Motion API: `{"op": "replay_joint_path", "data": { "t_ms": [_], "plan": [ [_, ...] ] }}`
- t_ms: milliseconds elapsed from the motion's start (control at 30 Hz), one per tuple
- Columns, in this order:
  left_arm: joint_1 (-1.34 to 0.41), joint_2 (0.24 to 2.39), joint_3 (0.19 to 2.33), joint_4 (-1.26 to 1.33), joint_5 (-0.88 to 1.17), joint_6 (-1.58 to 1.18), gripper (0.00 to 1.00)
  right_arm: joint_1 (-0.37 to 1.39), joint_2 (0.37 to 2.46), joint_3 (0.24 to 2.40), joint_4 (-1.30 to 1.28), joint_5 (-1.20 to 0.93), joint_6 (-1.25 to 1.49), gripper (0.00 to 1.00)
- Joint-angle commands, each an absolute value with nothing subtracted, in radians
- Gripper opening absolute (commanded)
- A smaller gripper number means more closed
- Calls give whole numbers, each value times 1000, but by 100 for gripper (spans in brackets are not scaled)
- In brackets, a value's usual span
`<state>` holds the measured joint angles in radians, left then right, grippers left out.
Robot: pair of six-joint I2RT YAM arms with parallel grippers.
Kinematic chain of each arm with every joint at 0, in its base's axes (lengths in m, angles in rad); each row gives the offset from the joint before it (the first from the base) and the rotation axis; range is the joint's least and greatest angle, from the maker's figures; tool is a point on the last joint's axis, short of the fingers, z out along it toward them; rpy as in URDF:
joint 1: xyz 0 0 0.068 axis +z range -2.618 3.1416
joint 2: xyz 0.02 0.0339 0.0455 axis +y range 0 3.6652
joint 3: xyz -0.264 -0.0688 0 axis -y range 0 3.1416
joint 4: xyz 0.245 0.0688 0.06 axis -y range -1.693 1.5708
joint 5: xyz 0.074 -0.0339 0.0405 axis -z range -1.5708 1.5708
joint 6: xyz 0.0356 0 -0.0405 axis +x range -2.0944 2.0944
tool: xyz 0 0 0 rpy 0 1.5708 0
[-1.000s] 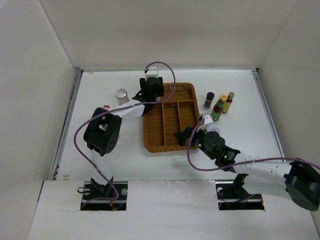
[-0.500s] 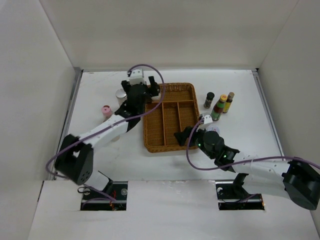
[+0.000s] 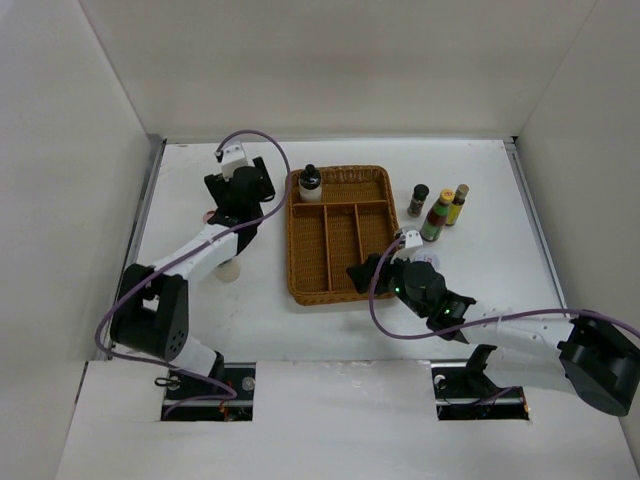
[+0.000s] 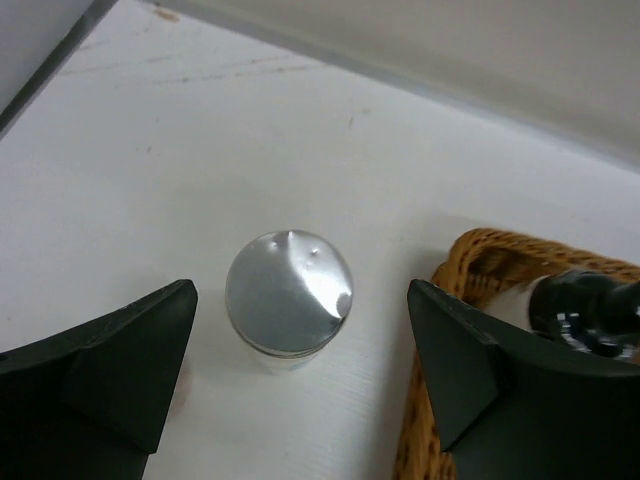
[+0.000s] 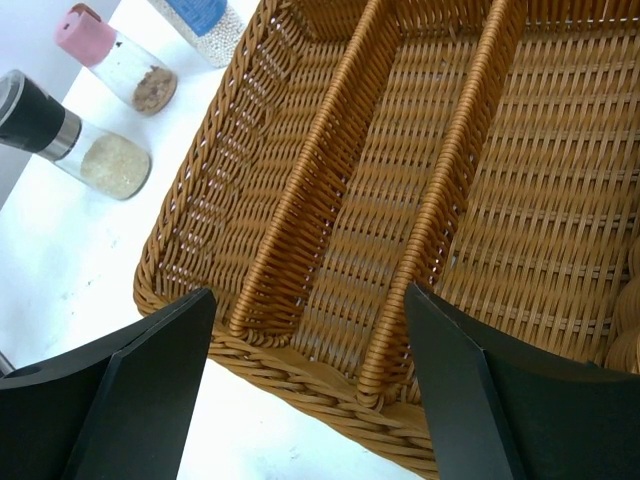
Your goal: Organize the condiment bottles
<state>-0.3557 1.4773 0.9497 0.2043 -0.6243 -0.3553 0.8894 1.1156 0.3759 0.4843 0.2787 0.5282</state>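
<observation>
Overhead view: a white worktop (image 3: 480, 270) is shown with a brown wicker tray (image 3: 345, 255) at its middle. A black-capped bottle (image 3: 310, 181) is stood upright in the tray's far left corner. To the right of the tray and apart from it, a dark-capped bottle (image 3: 418, 199), a yellow-capped bottle (image 3: 437, 213) and a tan-capped bottle (image 3: 457, 203) are grouped closely. The left pincer (image 3: 238, 192) is held over the worktop just left of the tray, and whatever lies under it is hidden here. The right pincer (image 3: 362, 272) is held by the tray's near right corner.

Left wrist view: a silver-capped jar (image 4: 288, 293) is seen upright on the worktop. It is roughly centred between the widely spread fingers of the left pincer (image 4: 300, 298) and is touched by neither. The tray's corner and the black-capped bottle are just beside the right finger. If the pincer is lowered here, the wicker rim could be caught or that bottle knocked. If only the smooth round cap is gripped, the jar could slip or tip.

Right wrist view: the right pincer (image 5: 310, 295) is spread wide and nothing is held. The tray's long compartments fill the view beyond it. Past the tray's side, a pink-capped bottle (image 5: 115, 65), a silver-banded bottle (image 5: 60, 135) and a blue-labelled bottle (image 5: 205, 20) are seen on the worktop, well apart from this pincer.
</observation>
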Motion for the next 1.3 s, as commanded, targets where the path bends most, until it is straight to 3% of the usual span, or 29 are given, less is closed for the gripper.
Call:
{"op": "replay_joint_path", "data": {
  "t_ms": [0,167,333,433,600,767,967,1267],
  "plan": [
    [-331,1532,1000,193,-615,-370,85,884,1117,388,548,265,537,83],
    [-305,1620,1055,201,-607,-368,77,883,1124,390,546,262,540,84],
    [-294,1612,1065,210,-595,-365,43,883,1124,390,549,261,541,84],
    [-318,1527,1023,233,-595,-357,33,883,1121,391,549,267,537,84],
    [-438,1291,954,241,-612,-330,31,886,1129,393,551,264,537,84],
    [-563,1203,950,210,-611,-322,31,883,1135,391,554,256,542,84],
    [-683,1340,1018,233,-598,-325,31,881,1105,380,557,267,540,84],
    [-688,1543,1071,316,-591,-325,31,860,1068,360,558,273,545,84]
  ]
}}
